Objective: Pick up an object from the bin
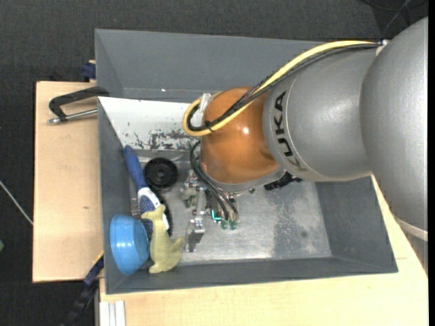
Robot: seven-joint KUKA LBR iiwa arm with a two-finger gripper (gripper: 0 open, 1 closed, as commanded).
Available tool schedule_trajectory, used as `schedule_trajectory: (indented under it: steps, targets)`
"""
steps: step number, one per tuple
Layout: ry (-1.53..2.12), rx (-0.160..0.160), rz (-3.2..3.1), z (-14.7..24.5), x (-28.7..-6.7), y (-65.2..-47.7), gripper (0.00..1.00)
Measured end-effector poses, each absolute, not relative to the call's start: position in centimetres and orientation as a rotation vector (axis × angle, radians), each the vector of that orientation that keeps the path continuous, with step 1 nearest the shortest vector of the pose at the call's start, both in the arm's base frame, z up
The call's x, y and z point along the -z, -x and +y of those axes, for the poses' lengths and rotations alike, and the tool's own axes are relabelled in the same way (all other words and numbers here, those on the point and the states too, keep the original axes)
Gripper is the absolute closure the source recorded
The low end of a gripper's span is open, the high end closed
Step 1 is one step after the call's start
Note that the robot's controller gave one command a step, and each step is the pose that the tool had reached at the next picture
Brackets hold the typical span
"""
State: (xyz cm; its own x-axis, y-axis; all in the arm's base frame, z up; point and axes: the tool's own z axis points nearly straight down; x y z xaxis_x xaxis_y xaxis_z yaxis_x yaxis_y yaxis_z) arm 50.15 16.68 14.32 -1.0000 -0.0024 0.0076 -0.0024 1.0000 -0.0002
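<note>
My gripper (196,228) hangs low over the bin floor, left of centre, below the orange wrist cover. Just to its left lies a yellow rubbery toy animal (162,240), stretched toward the front wall. A blue bowl (128,244) rests against the toy in the front left corner. A blue-handled brush (134,171) with a white head lies along the left wall. A black round disc (162,172) sits behind and left of the gripper. Nothing is seen held.
The arm and its orange cover hide the bin's middle and back right. Bare metal floor shows to the gripper's right, toward the front right. The left wall is close to the objects.
</note>
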Motion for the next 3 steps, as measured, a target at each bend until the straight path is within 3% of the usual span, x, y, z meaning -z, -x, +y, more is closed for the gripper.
schedule_trajectory:
  steps: [1,2,3]
  targets:
    - [-0.268,0.003,-3.137,19.5,-8.1,-54.3,0.0]
    - [-0.305,-0.035,-3.044,21.6,-9.6,-58.3,0.0]
    - [-0.378,0.006,-3.127,22.6,-19.8,-55.3,0.0]
